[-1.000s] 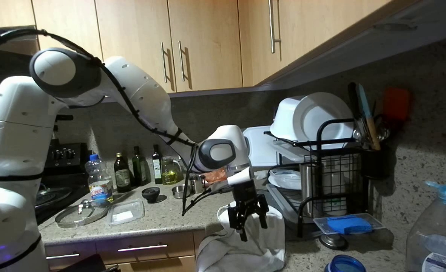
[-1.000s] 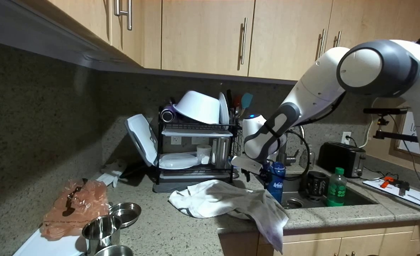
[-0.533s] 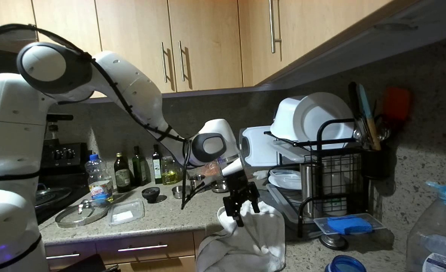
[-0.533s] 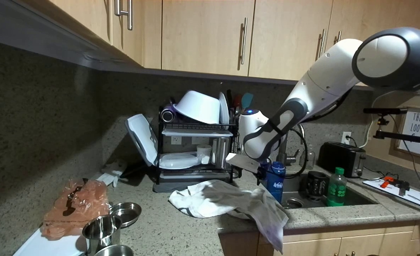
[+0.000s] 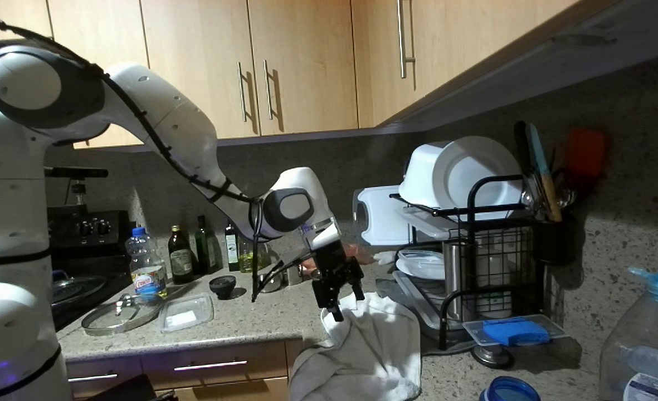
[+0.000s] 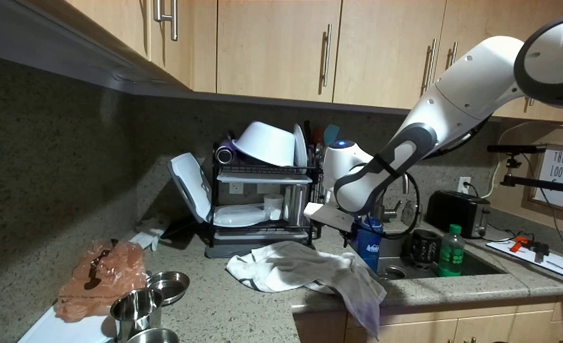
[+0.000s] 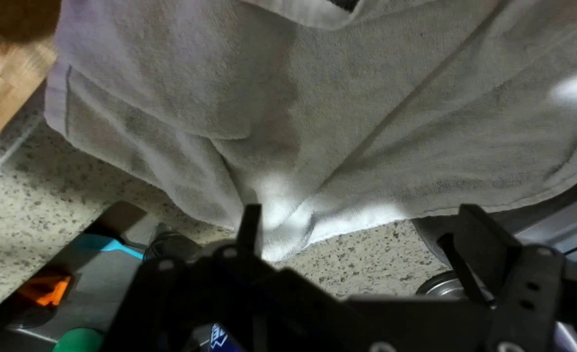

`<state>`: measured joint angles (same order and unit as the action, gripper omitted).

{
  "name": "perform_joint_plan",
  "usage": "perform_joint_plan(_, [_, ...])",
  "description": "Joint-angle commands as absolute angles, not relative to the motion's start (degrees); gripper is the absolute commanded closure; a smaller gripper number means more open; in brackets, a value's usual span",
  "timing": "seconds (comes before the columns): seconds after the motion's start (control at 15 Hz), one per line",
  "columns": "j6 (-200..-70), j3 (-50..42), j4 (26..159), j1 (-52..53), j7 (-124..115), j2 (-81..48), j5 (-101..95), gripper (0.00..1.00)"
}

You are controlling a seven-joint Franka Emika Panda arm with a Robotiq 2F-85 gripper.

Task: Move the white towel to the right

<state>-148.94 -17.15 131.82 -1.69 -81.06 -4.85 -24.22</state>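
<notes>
The white towel (image 5: pixel 362 356) lies in loose folds on the counter in front of the dish rack. One end droops over the counter's front edge, as the towel (image 6: pixel 305 269) shows in an exterior view. My gripper (image 5: pixel 349 307) hangs above it, tilted, fingers pointing down. In the wrist view the towel (image 7: pixel 317 98) fills most of the upper picture. There the gripper (image 7: pixel 361 210) stands wide open, with towel edge and bare counter seen between its fingers. Nothing is held. Its fingertips are mostly hidden behind the wrist in an exterior view.
A black dish rack (image 5: pixel 472 223) with white dishes stands beside the towel. A blue bottle (image 6: pixel 370 245) stands at the sink (image 6: pixel 481 270), near the wrist. Metal cups (image 6: pixel 136 309) and an orange plastic bag (image 6: pixel 105 276) occupy the counter's far end.
My gripper has risen and drawn back toward the robot's base, moving up and left in an exterior view. It stays open. The towel has not visibly moved.
</notes>
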Motion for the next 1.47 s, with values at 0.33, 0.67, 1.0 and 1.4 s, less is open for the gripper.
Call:
perform_joint_plan(0.33, [-149.9, -12.3, 134.9, -3.9, -77.4, -3.4, -23.8, 0.00])
perform_joint_plan(0.67, [-147.7, -11.7, 132.1, -4.3, -73.8, -8.0, -20.7, 0.00])
perform_joint_plan(1.0, [-144.3, -12.3, 128.3, -3.8, -70.9, -14.0, -17.1, 0.00])
perform_joint_plan(1.4, [-140.0, -12.7, 123.4, -3.3, -68.4, -19.8, -14.7, 0.00])
